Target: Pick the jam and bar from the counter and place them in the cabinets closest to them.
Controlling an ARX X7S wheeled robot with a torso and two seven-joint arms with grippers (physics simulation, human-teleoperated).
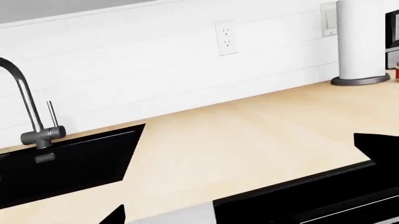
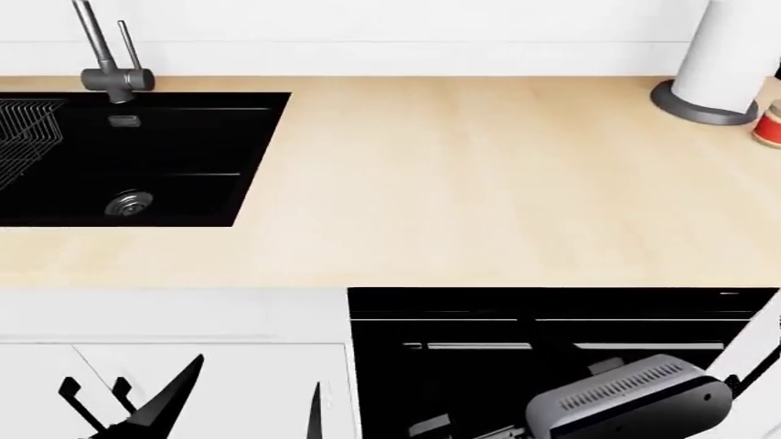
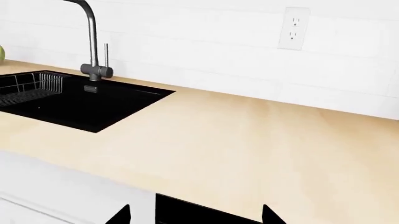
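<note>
At far right of the head view sits a red jar [image 2: 769, 124]; glass, likely slippery, grip its body; both grippers low, apparently spread and empty.

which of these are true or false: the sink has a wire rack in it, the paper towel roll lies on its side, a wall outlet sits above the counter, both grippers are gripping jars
1. The sink holds a wire rack. True.
2. The paper towel roll lies on its side. False: it stands upright on its base.
3. A wall outlet is above the counter. True.
4. Both grippers grip jars. False: the left gripper is open and holds nothing, and the right gripper holds nothing.
</note>
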